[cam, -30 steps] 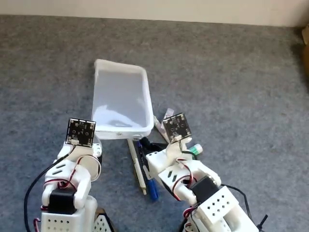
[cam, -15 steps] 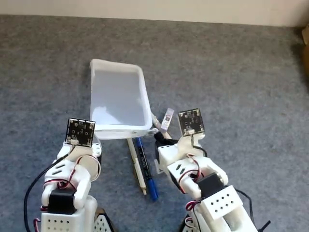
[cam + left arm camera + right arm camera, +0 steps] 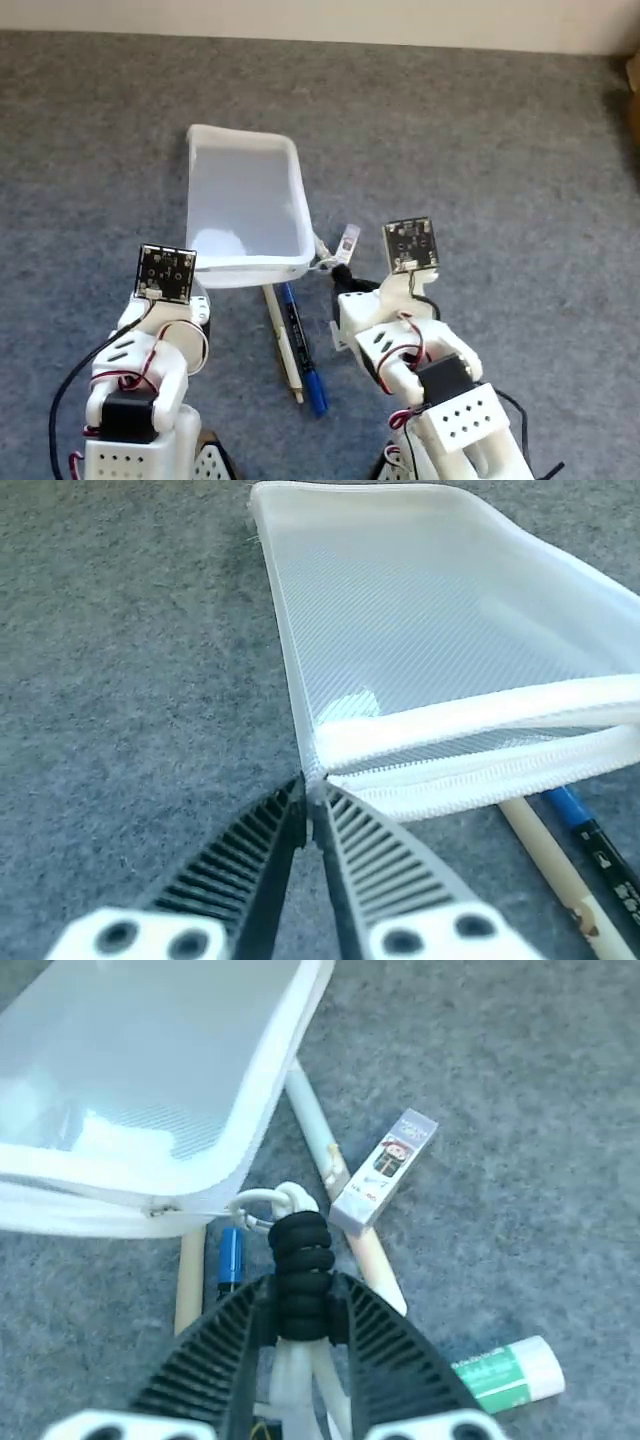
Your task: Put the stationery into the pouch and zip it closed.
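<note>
Pouch (image 3: 245, 205) looks like light floppy mesh, lying at 12 o'clock from the left end effector (image 3: 308, 805) pinching its corner, pens (image 3: 298, 335) at its 6, so the right end effector (image 3: 300, 1310) clamped on the pull (image 3: 300, 1260) seems the right hold.

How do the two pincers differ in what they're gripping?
The left pincer pinches a thin corner of the pouch, jaws almost touching. The right pincer clamps the thick black ribbed pull, jaws held apart by it. Both are shut, at opposite ends of the pouch's zip edge.
</note>
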You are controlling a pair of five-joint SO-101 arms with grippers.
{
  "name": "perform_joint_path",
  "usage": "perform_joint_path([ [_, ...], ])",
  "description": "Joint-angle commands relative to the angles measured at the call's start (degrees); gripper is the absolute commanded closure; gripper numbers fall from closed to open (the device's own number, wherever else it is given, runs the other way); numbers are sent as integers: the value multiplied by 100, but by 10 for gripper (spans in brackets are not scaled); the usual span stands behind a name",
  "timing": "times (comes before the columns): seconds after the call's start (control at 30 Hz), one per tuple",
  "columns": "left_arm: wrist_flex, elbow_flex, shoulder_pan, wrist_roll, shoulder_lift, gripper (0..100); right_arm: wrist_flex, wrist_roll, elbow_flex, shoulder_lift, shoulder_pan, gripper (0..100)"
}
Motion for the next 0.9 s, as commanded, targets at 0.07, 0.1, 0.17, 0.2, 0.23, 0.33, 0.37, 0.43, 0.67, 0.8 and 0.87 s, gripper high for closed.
perform_joint_path([
  [0.07,-97,-48,-163,18,-75,995,22,79,-356,-92,215,995],
  [0.1,-97,-48,-163,18,-75,995,22,79,-356,-92,215,995],
  [0.17,-97,-48,-163,18,-75,995,22,79,-356,-92,215,995],
  [0.2,-97,-48,-163,18,-75,995,22,79,-356,-92,215,995],
  [0.23,-97,-48,-163,18,-75,995,22,79,-356,-92,215,995],
  [0.33,-97,-48,-163,18,-75,995,22,79,-356,-92,215,995],
  [0.37,-97,-48,-163,18,-75,995,22,79,-365,-92,215,995],
  [0.43,-97,-48,-163,18,-75,995,22,79,-365,-92,207,995],
  [0.67,-97,-40,-127,9,-75,992,31,79,-374,-92,207,995],
  [0.8,-97,-31,-127,9,-66,930,48,79,-374,-92,127,995],
  [0.87,-97,40,-127,26,-66,880,303,79,-391,-92,-40,995],
])
